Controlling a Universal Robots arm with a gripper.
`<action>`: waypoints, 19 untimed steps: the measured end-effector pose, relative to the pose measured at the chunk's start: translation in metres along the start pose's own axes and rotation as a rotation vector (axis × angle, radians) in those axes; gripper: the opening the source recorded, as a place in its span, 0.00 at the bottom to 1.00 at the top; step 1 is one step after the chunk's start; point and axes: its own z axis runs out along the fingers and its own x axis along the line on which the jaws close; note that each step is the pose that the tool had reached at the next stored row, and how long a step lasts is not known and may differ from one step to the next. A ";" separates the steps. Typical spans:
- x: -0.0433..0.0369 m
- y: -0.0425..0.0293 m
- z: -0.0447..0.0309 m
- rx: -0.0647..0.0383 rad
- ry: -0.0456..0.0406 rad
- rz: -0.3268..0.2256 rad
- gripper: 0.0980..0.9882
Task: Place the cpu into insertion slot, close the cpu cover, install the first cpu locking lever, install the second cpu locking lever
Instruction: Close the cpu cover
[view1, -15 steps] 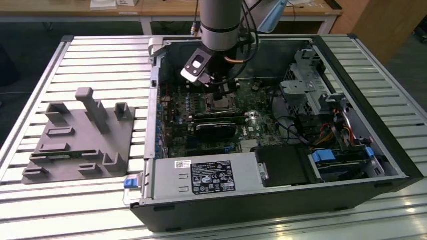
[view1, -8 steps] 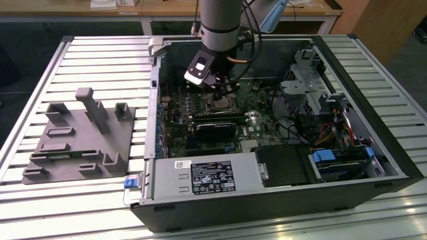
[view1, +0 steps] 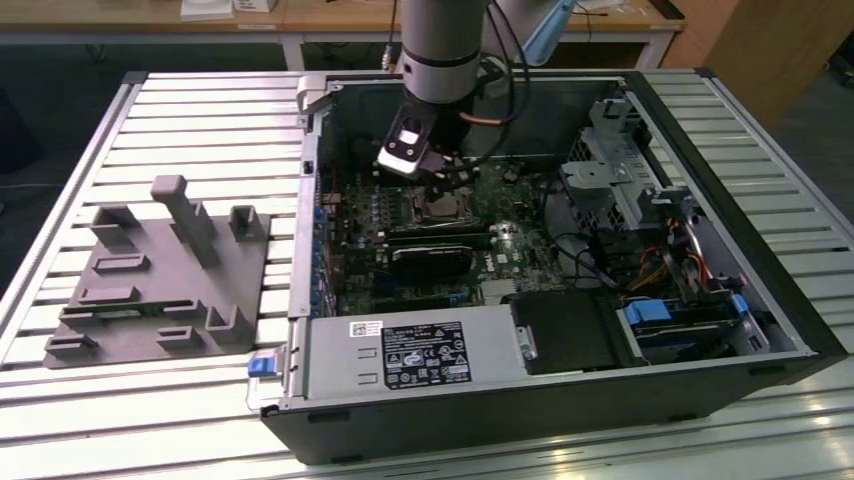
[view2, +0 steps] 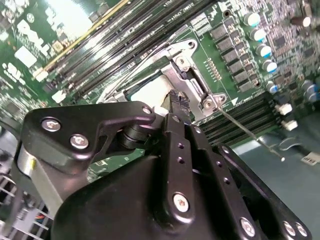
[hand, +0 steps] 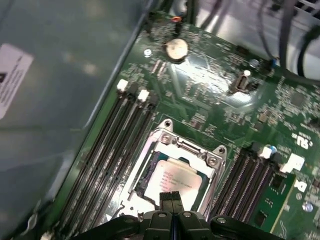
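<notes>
The cpu (hand: 177, 181), a pale silvery square, lies in the insertion slot (view1: 434, 207) on the green board inside the open computer case. The cpu cover (hand: 187, 146), a silvery frame, lies flat around it, and the chip shows through its window. My gripper (hand: 170, 198) hangs just over the socket's edge with its black fingertips (view2: 177, 100) pressed together and nothing visible between them. I cannot tell whether they touch the cover. A thin metal locking lever (view2: 246, 132) sticks out from the socket's corner, away from the frame. In the exterior view the gripper (view1: 430, 172) is low over the socket.
Long black memory slots (hand: 115, 145) run on both sides of the socket. A silvery grey power-supply box (view1: 567, 330) lies along the case's near edge, and a drive cage (view1: 621, 170) with cables fills the case on the exterior view's right. A grey fixture block (view1: 160, 275) stands on the table to its left.
</notes>
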 end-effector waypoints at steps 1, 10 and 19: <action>0.0000 0.0000 0.0000 0.000 0.0009 -0.017 0.01; 0.0000 -0.0001 0.0006 0.005 0.0104 -0.182 0.01; 0.0000 -0.0001 0.0015 0.009 0.0199 -0.345 0.01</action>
